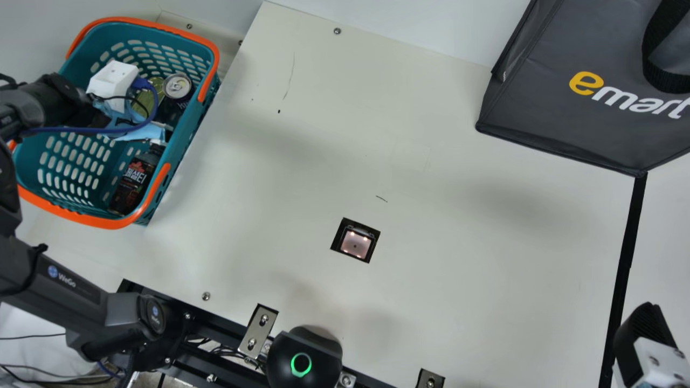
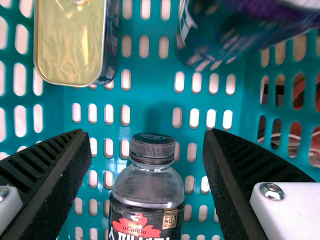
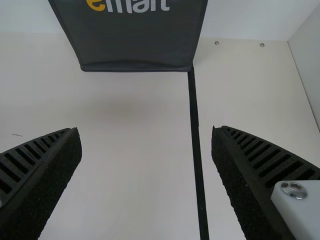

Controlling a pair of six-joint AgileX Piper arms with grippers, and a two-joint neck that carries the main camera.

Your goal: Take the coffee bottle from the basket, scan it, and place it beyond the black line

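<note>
Upper left in the main view, your left end effector (image 1: 112,85) is spread at the basket (image 1: 75,214); the bottle (image 1: 135,182) inside seems tilted. Your right end effector (image 1: 647,337), lower right, is spread too.

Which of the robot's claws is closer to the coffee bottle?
The left. Its left claw is open at the basket, with the coffee bottle just ahead; the right claw is across the table, near the black line.
</note>
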